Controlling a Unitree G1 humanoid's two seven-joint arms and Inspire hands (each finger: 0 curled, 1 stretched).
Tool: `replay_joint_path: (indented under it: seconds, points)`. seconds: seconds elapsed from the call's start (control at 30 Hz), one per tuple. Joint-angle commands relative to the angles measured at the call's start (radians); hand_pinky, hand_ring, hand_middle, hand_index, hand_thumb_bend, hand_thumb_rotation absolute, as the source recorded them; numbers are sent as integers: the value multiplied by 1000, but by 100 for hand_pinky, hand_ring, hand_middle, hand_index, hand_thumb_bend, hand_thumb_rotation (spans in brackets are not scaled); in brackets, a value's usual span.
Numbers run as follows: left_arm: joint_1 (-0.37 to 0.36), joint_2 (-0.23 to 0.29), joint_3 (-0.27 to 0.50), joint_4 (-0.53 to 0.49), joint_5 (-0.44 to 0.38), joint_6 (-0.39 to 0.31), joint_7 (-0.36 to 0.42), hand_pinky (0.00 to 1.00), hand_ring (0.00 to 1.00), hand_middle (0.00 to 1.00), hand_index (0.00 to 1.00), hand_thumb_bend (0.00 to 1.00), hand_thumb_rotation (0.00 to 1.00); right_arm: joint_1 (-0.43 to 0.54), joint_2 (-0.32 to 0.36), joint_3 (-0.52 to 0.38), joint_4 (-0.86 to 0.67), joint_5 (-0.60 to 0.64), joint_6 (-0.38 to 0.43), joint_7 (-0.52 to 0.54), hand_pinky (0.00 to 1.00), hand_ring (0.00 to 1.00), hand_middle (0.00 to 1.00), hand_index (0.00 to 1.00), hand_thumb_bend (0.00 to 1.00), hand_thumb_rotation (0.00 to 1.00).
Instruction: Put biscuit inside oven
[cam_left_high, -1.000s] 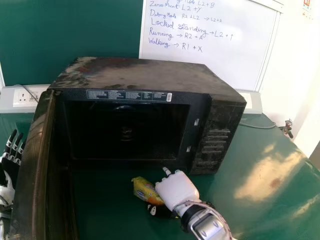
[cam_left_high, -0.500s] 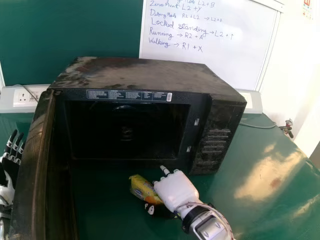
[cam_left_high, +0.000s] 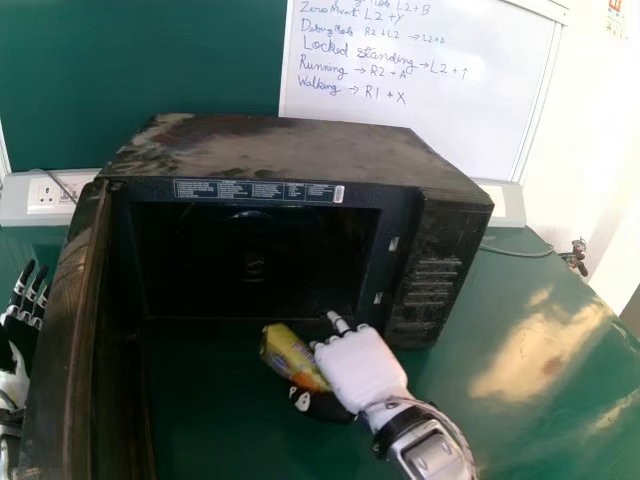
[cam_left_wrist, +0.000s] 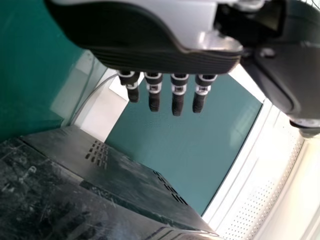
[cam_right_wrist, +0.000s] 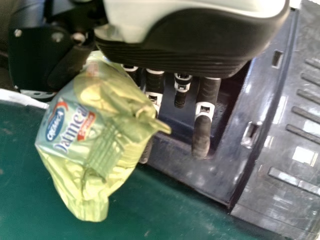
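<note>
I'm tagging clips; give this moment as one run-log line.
right hand: holding biscuit packet; packet: outside, in front of oven; oven door: open; left hand: open

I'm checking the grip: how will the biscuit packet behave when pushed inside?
The biscuit packet looks crinkled and loosely wrapped, so its ends may fold. Its glossy film might slip, and its lumpy shape probably won't roll far.

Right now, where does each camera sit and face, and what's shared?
Head: on the head, facing forward and down at the open oven; left hand, right hand show.
Left wrist: at that wrist, past its fingers toward oven and green panel.
Right wrist: at that wrist, past its fingers toward packet and oven.
Shared, head and right wrist: packet, oven, right hand.
</note>
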Motion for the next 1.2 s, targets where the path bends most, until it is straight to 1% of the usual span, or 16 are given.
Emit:
replay_joint_path:
  seconds: [0.0,0.07,0.13,0.2,0.23,0.3,0.43,0.53,0.6,0.7,0.87,0.93,1.0,1.13,1.17]
  points:
    - [23,-29,4,43,-10,-12,-8,47,65,78,92,9,0,-8,0,-22,-21,10,8,-17,28,35,48,49,53,0]
    - [21,-29,5,46,-11,-12,-9,47,64,78,92,10,0,-7,2,-31,-29,20,8,-14,29,36,48,49,53,0]
    - [22,-30,5,43,-10,-11,-5,46,64,78,92,9,0,-6,3,-39,-36,29,8,-13,30,37,43,53,52,0]
    - [22,-30,5,44,-9,-13,-7,48,65,78,91,9,0,-4,8,-45,-37,37,10,-23,30,37,42,53,52,0]
    - [20,-29,6,50,-9,-16,-12,48,65,78,91,9,0,-4,9,-47,-38,38,11,-25,29,36,45,51,53,0]
    - [18,-28,7,55,-11,-14,-16,48,66,78,91,9,0,-6,11,-51,-39,39,10,-32,29,36,47,49,53,0]
    - [22,-32,5,44,-9,-15,-10,49,67,79,92,9,0,-12,16,-60,-39,59,8,-40,30,36,48,49,53,0]
    - [23,-33,3,40,-5,-11,1,54,67,79,91,9,0,-16,20,-62,-34,68,7,-48,29,35,48,49,53,0]
    - [25,-35,2,36,-6,-11,0,55,68,80,92,8,0,-19,23,-62,-29,71,7,-56,28,34,48,49,53,0]
    - [23,-34,3,40,-8,-16,-10,50,67,80,92,9,0,-24,35,-62,-15,81,10,-71,29,34,48,49,53,0]
    - [26,-36,2,30,-5,-10,6,51,66,79,91,10,0,-44,61,-57,20,83,16,-91,32,37,48,49,53,0]
    - [27,-37,2,25,-10,-2,8,51,66,79,91,10,0,-56,67,-54,37,86,14,-107,32,38,43,52,52,0]
    - [26,-38,2,27,-10,-5,8,50,66,79,92,10,0,-69,71,-48,51,84,16,-111,33,39,42,53,52,0]
    - [24,-39,1,33,-4,-17,5,49,66,79,91,10,0,-100,80,-35,74,80,20,-98,31,37,41,53,52,0]
    - [25,-39,1,31,-6,-14,4,47,65,79,91,10,0,-106,82,-32,83,81,18,-107,31,37,45,50,53,0]
